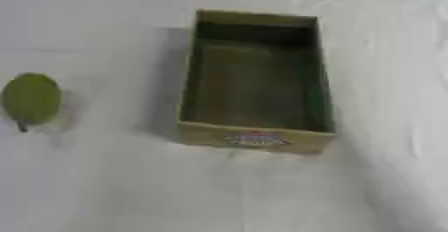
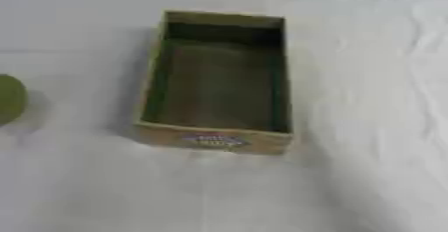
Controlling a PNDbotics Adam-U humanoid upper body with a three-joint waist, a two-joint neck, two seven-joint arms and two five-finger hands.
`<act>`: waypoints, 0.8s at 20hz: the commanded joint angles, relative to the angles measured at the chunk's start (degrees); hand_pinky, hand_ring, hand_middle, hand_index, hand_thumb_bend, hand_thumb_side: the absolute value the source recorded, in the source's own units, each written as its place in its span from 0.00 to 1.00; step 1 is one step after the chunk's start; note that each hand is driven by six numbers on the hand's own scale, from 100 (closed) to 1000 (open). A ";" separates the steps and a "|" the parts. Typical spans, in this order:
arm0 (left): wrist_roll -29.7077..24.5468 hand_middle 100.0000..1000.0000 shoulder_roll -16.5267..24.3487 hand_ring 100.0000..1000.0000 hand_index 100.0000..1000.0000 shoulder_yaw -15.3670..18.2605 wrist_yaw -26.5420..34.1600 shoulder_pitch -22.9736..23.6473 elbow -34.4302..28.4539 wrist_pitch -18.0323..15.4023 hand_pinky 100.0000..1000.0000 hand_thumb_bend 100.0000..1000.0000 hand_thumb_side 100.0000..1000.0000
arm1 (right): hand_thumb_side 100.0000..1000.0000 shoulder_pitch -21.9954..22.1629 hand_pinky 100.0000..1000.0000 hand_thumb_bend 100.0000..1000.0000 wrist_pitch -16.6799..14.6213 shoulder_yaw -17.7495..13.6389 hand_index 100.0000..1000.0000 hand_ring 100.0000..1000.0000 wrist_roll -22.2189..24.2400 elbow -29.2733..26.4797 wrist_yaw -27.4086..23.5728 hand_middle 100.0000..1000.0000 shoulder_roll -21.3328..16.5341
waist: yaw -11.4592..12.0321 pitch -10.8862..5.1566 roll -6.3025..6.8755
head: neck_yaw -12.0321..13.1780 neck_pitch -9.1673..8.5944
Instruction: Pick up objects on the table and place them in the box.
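Neither robot hand shows in either view. An open cardboard box [image 1: 255, 138] stands on the white-covered counter [image 1: 105, 186]. A round green fruit [image 1: 31, 97] lies well apart at its left.

Pretty soft all over, nothing is crisp. The box [image 1: 255, 78] edges smear, and the label on its near wall is just a coloured smudge you can't read. Light is even and fairly bright on the white table cloth [image 1: 105, 186], no hot glare spots. The box throws a faint shadow to its left and onto the cloth just in front of it; its inside is dim and murky. The green round thing [image 1: 31, 97] left of the box has a weak shadow on its right. Behind the box the far edge goes dark.
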 commanded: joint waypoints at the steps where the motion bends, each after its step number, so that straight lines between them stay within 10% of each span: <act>1: -0.89 0.72 2.14 0.70 0.79 0.98 -1.54 0.61 -0.82 0.22 0.56 0.00 0.45 | 0.41 -0.02 0.85 0.00 -0.11 -0.62 0.81 0.76 -0.16 -0.91 0.40 0.56 -1.58 | 0.05 -1.04 0.17 | 0.16 -0.73; 16: -4.80 0.79 15.20 0.77 0.88 -2.31 -28.08 14.00 -0.82 9.40 0.74 0.00 0.00 | 0.37 1.93 0.84 0.00 -0.89 -0.35 0.81 0.75 -0.48 -0.91 2.35 0.56 -4.70 | 0.18 -1.11 0.79 | -0.01 0.28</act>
